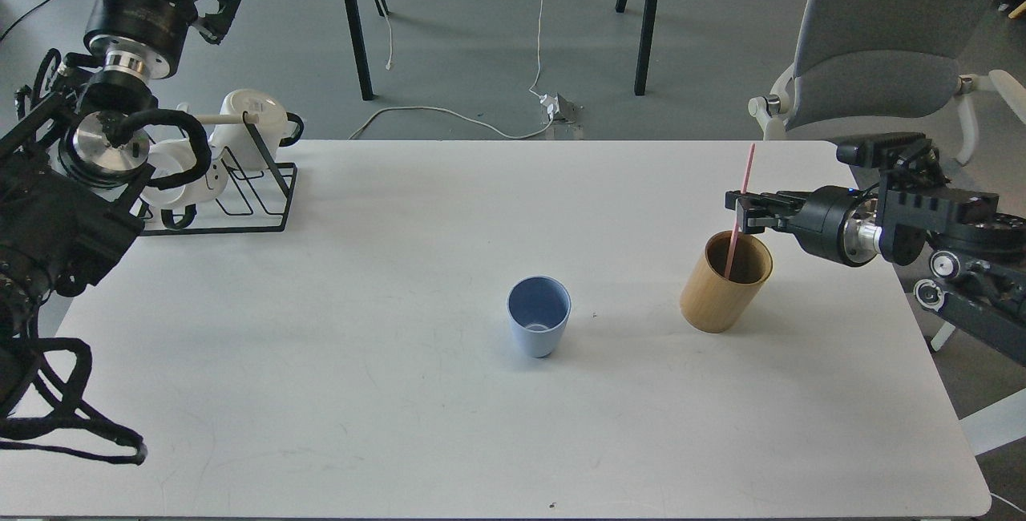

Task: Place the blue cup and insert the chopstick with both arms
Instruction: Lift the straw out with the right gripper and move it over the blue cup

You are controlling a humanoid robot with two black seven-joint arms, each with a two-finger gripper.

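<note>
Pink chopstick [741, 207] pinched in right gripper [744, 211], tip inside bamboo cylinder [725, 282].
Blue cup [539, 316] upright, empty, awaiting it; left gripper [210, 4] raised clear, spread unclear.

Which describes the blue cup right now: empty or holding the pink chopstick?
Empty. The blue cup shows a bare inside; the pink chopstick stands in the bamboo cylinder, at the right gripper.

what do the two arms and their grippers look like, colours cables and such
Both arms are black with polished silver joint rings. The left arm is a stack of round black housings with thick black cables looping around it, ending in a claw-like black left gripper. The right arm is blockier, with a silver collar behind its slim black right gripper.
</note>
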